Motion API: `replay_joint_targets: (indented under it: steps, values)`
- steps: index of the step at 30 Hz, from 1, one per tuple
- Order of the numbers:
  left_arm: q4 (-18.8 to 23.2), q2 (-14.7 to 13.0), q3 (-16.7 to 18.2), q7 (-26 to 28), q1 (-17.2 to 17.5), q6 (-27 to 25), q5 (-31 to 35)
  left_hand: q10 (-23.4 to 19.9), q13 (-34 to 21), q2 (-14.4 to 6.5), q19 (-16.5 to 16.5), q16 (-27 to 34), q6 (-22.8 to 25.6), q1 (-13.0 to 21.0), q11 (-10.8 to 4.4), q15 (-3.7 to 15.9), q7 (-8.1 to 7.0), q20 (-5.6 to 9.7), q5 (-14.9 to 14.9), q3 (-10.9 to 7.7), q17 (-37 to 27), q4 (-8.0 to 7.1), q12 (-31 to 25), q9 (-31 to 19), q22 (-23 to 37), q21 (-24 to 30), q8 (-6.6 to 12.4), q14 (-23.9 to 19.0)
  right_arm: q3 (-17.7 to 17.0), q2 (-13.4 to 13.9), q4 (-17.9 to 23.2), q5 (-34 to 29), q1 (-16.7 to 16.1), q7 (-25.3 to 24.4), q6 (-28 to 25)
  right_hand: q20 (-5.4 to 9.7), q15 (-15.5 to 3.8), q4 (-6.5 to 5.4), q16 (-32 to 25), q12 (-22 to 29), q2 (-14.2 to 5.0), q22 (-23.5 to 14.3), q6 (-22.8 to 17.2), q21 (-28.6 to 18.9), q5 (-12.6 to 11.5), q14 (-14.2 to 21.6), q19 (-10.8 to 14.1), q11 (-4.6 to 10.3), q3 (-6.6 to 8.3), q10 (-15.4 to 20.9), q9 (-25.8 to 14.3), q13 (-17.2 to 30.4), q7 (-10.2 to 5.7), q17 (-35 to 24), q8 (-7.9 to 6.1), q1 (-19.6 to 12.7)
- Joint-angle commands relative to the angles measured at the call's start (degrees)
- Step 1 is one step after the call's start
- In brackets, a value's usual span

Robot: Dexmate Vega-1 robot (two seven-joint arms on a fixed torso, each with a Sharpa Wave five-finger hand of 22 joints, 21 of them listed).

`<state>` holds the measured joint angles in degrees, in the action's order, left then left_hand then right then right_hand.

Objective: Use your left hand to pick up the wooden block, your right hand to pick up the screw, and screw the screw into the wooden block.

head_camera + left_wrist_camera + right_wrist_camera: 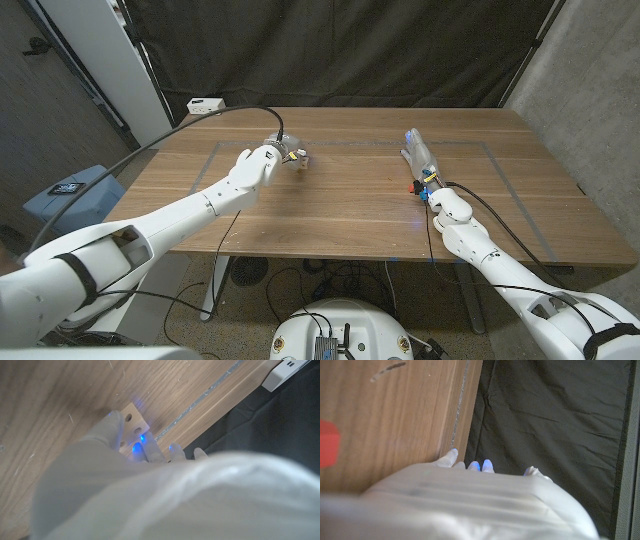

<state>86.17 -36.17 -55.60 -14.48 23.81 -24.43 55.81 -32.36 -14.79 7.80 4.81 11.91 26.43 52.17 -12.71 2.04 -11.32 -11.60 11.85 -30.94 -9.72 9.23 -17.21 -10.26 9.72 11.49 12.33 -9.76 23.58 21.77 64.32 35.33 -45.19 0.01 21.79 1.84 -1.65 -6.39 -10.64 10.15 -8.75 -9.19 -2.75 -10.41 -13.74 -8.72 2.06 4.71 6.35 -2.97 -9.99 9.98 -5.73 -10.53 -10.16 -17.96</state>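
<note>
The wooden block (298, 156) is a small pale piece with holes drilled in it, sitting left of the table's middle. In the left wrist view the block (133, 419) lies on the table with my left hand (125, 475) part open around it, thumb on one side and fingers on the other. My left hand (268, 158) sits just left of the block in the head view. My right hand (422, 160) stands on the right side with its fingers stretched toward the far edge, holding nothing. A small red thing (414, 187) lies by its wrist, blurred (327, 444); I cannot tell if it is the screw.
The wooden table (350, 215) carries a thin taped rectangle. A white box (206, 104) sits at the far left corner. A black curtain hangs behind the table. A blue bin (70, 195) stands on the floor to the left.
</note>
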Motion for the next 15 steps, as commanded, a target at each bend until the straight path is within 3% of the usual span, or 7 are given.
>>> replay_joint_targets:
  steps: [1, 15]
  values:
    - [-1.5, 0.7, -0.6, 1.6, -0.7, 0.5, -0.6, -1.6, -0.5, -0.1, -1.0, 0.2, 1.9, 1.1, 0.05, 2.64, -0.18, -0.15, -0.1, 0.50, -0.3, 0.04, -0.9, -0.3, 0.1, -0.1, 0.53, -1.4, -0.1, 0.0, -0.4, 0.0, 0.2, 0.1, 0.0, 0.93, -0.08, 0.04, -0.4, 0.4, 0.08, -0.3, 0.3, -0.3, 0.3, -0.6, 0.3, 0.06, 0.39, -0.3, -0.2, 0.2, -0.28, -0.1, -0.38, 0.5]
    - [-2.6, 1.2, -1.6, 2.4, -1.2, 0.3, -0.5, -7.3, -2.0, -0.2, -3.7, 0.2, 8.5, 2.9, 0.00, 4.00, -0.50, 0.50, -0.1, 2.21, -0.4, -0.04, -2.4, -0.5, 0.1, -0.2, 1.05, -5.7, -0.1, 0.1, -0.6, -0.1, 0.3, 0.0, -0.2, 0.97, -0.07, 0.10, -0.4, 0.4, 0.09, -0.3, 0.3, -0.3, 0.4, -0.6, 0.4, 0.04, 0.55, -0.3, -0.2, 0.2, -0.23, -0.1, -0.38, 0.6]
